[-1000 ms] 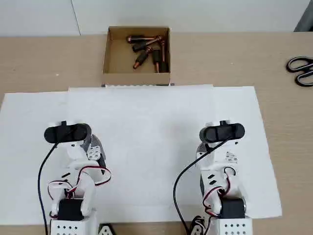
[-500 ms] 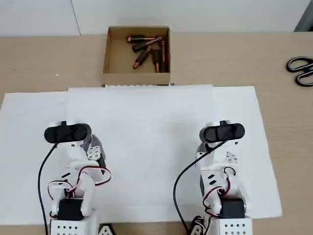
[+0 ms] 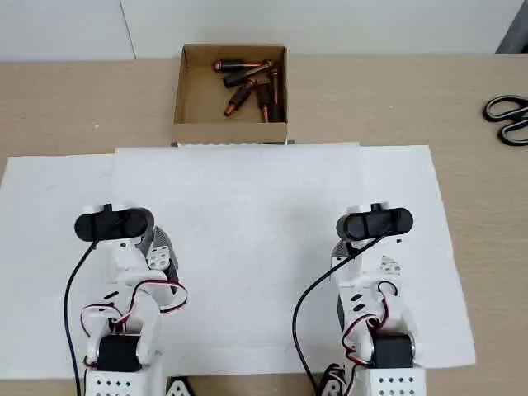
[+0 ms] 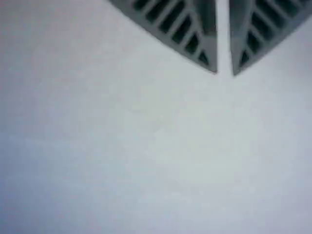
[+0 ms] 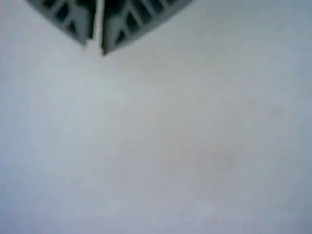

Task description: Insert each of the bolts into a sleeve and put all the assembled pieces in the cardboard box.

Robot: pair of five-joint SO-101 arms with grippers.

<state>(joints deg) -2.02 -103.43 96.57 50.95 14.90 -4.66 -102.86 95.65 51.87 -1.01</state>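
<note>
**High view: nothing stirred, and the job looked finished**

The wooden counter (image 3: 82, 99) ran the width of the scene, with a large white paper sheet (image 3: 264, 214) spread over its near half. On that sheet one arm (image 3: 124, 280) and the other arm (image 3: 371, 285) sat folded back over their bases, side by side and well apart. I could not say from the high view which was left and which right.

The cardboard box (image 3: 191, 103) stood on the bare counter just past the far edge of the sheet.

In the left wrist view, the left hand (image 4: 223, 66) had its fingers drawn together with only a thin slit between them. They gripped nothing and hung over plain paper. The right hand (image 5: 95, 46) was the same in the right wrist view: fingers together, nothing held, paper beneath.

A pair of scissors (image 3: 507, 120) lay at the counter's far right edge, away from the work.

Several bolt-and-sleeve pieces (image 3: 247, 82) lay in a loose heap in the right-hand part of the box, dark sleeves with copper-coloured ends showing.

Over the last second nothing had shifted: arms, box and pieces all kept their places. With no loose bolt or sleeve to be seen on the sheet, my judgement was that the task was complete and the arms were parked at rest.
</note>
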